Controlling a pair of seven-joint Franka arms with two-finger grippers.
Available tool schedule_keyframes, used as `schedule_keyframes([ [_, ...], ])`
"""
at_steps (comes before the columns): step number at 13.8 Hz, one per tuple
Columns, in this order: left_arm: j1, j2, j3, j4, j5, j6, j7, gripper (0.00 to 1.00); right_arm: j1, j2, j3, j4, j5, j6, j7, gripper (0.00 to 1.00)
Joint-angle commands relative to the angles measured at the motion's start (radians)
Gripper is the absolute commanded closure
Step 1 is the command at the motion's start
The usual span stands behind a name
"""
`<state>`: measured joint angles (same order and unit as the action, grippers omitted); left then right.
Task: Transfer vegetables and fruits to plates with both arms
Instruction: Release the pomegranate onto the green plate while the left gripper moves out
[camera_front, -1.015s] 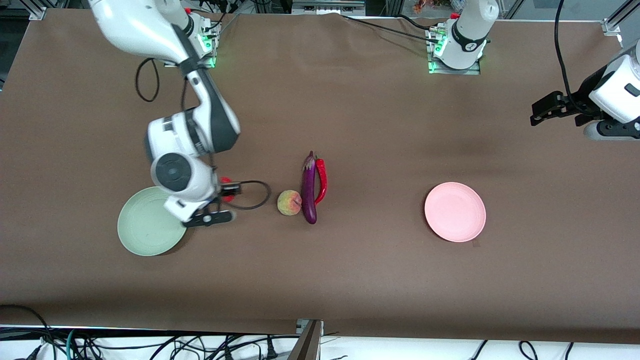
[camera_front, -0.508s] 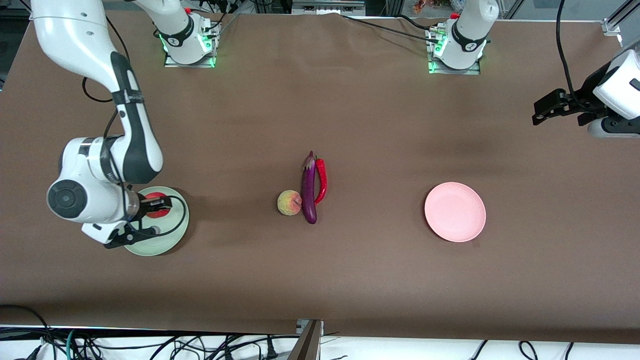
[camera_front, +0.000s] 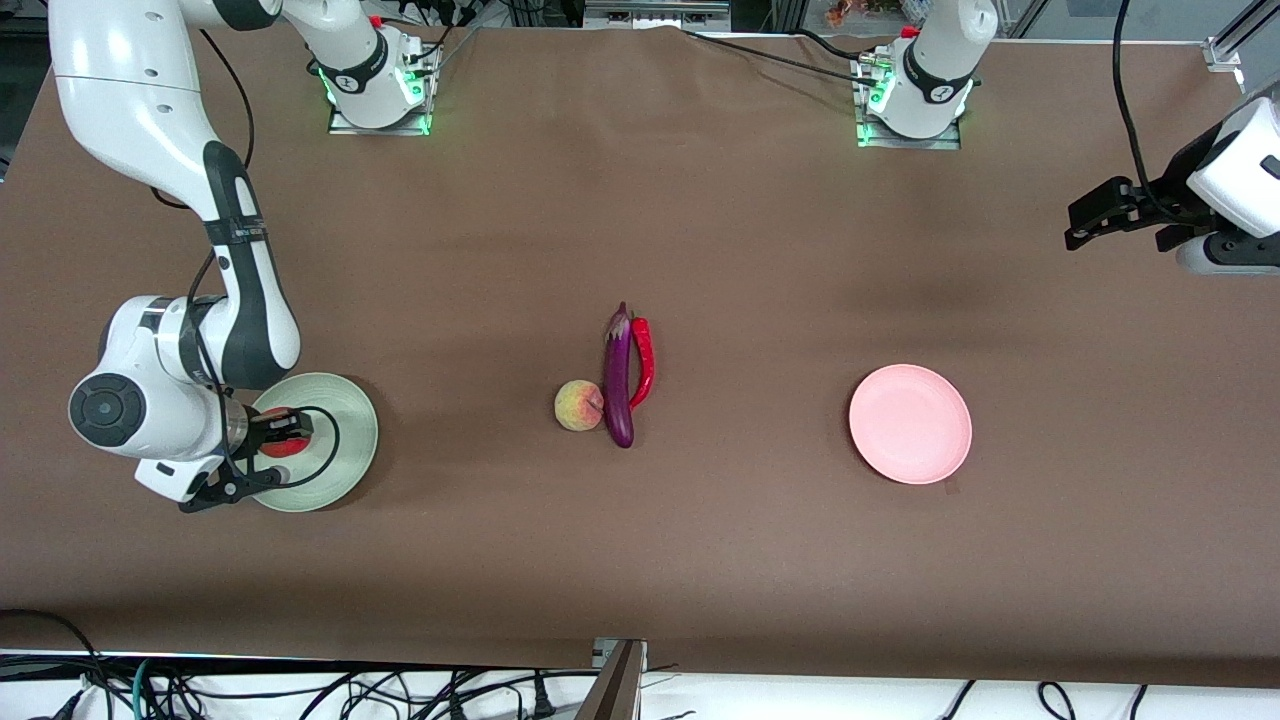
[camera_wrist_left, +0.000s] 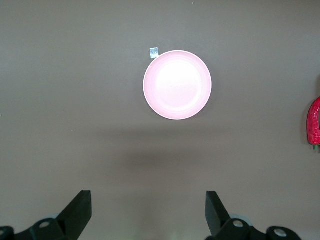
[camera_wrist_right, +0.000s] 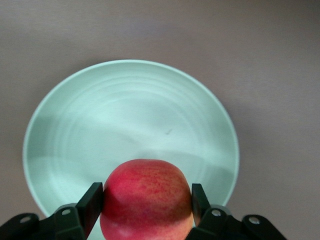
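My right gripper (camera_front: 283, 436) is shut on the red apple (camera_front: 277, 448) and holds it over the pale green plate (camera_front: 345, 420). In the right wrist view the apple (camera_wrist_right: 146, 200) sits between both black fingers (camera_wrist_right: 90, 205) above the plate (camera_wrist_right: 130, 120). The peach (camera_front: 579, 405), purple eggplant (camera_front: 619, 380) and red chili (camera_front: 645, 362) lie side by side mid-table. The pink plate (camera_front: 910, 424) is bare. My left gripper (camera_front: 1078, 224) waits open, high over the left arm's end of the table. In the left wrist view it (camera_wrist_left: 147, 212) looks down on the pink plate (camera_wrist_left: 177, 85) and the chili's tip (camera_wrist_left: 314, 127).
The table is covered with a brown cloth (camera_front: 750, 560). A small white tag (camera_wrist_left: 154, 51) lies on the cloth at the pink plate's rim. Cables hang along the table edge nearest the front camera.
My right arm has swung toward its end of the table, carrying the apple from beside the green plate to over it. My left gripper has barely shifted.
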<state>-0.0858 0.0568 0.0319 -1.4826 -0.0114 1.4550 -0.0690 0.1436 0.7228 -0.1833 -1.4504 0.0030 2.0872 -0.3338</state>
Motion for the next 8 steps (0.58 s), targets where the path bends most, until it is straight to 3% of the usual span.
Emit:
schedule_keyframes([
  [1, -0.005, 0.017, 0.002, 0.033, -0.009, -0.005, 0.003, 0.0, -0.041, 0.004, 0.013, 0.001, -0.028, 0.017, -0.017, 0.61],
  [3, -0.005, 0.025, 0.002, 0.044, -0.022, 0.013, 0.008, 0.0, -0.052, 0.018, 0.013, -0.004, -0.028, 0.04, -0.019, 0.6],
  [5, -0.028, 0.092, -0.001, 0.054, -0.033, 0.05, 0.006, 0.0, -0.058, 0.029, 0.013, -0.005, -0.026, 0.053, -0.031, 0.6],
  [8, -0.043, 0.095, -0.004, 0.076, -0.039, 0.048, 0.003, 0.0, -0.067, 0.047, 0.015, -0.01, -0.028, 0.085, -0.033, 0.6],
])
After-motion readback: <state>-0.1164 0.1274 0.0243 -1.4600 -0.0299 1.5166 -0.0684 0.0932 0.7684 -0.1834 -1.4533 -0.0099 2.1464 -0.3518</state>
